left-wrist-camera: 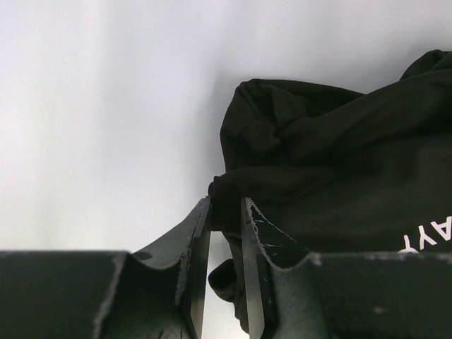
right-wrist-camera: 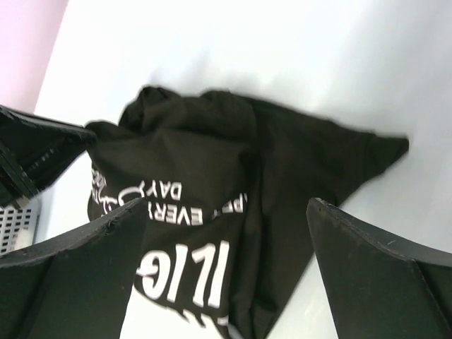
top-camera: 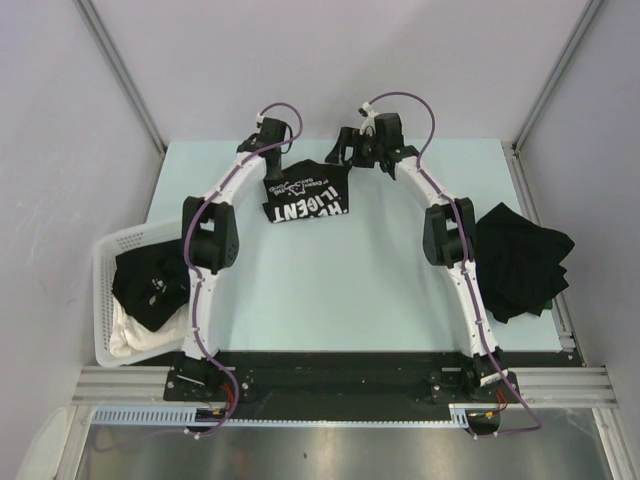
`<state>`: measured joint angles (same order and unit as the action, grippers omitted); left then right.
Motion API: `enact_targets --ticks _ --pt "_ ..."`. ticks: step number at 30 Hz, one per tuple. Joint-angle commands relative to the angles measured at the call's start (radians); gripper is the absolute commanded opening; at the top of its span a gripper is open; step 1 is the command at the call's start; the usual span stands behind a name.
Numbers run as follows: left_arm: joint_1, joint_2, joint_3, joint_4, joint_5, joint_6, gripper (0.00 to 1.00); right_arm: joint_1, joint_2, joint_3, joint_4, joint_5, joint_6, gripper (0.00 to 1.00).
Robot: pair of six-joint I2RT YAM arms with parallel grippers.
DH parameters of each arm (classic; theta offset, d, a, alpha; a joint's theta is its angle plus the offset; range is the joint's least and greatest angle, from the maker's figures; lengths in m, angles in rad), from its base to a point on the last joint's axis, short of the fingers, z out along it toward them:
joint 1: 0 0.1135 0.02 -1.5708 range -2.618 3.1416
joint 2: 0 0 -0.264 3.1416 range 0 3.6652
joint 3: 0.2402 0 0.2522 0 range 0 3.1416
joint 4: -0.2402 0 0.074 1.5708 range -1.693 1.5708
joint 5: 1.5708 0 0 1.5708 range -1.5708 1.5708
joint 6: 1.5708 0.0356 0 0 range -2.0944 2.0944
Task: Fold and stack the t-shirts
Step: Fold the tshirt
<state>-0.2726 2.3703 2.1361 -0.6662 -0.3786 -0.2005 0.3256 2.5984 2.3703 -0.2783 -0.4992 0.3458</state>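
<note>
The left fingers (left-wrist-camera: pixel 198 244) stand only narrowly parted, with a fold of black hem lying right at their tips. Whether they are pinching it or have let it loose I cannot tell from this close, dim view. The right fingers (right-wrist-camera: pixel 78 268) are spread wide with nothing between them, hanging above the cloth and clear of it.

Both sets of fingers sit over the same t-shirt (top-camera: pixel 305 195), which lies partly folded at the far middle of the table (top-camera: pixel 330 290). Its long axis runs across the table from left to right, slightly tilted. From the left fingers the shirt spreads away to the right, so they are at its far left corner. From the right fingers it lies below and to the left, so they are over its far right edge. The left arm is the nearer, being at the fabric itself, and I judge that the next fold depends on that corner.

The chest print is white on black and faces up. The small line reads "EVER" and "DAY". The large letters below show something like "ILIGENT", the rest being lost in the fold.

A heap of other black t-shirts (top-camera: pixel 520 260) lies at the right edge of the table. A white basket (top-camera: pixel 103 300) on the left holds one more.
</note>
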Motion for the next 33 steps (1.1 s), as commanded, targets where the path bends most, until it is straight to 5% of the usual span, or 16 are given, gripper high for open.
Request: enact_targets --ticks 1,16,21,33 --pt "0.007 -0.034 -0.005 0.014 0.033 -0.002 0.28 0.007 0.060 0.104 0.080 -0.038 0.019 1.00" --pt "0.007 -0.201 -0.094 -0.007 0.147 -0.062 0.29 0.015 0.178 0.127 0.268 -0.119 0.168 1.00" --pt "0.007 -0.227 -0.137 -0.004 0.158 -0.070 0.29 0.020 0.193 0.138 0.327 -0.136 0.196 0.93" --pt "0.007 -0.249 -0.200 0.011 0.155 -0.074 0.29 0.024 0.172 0.144 0.337 -0.141 0.200 0.89"
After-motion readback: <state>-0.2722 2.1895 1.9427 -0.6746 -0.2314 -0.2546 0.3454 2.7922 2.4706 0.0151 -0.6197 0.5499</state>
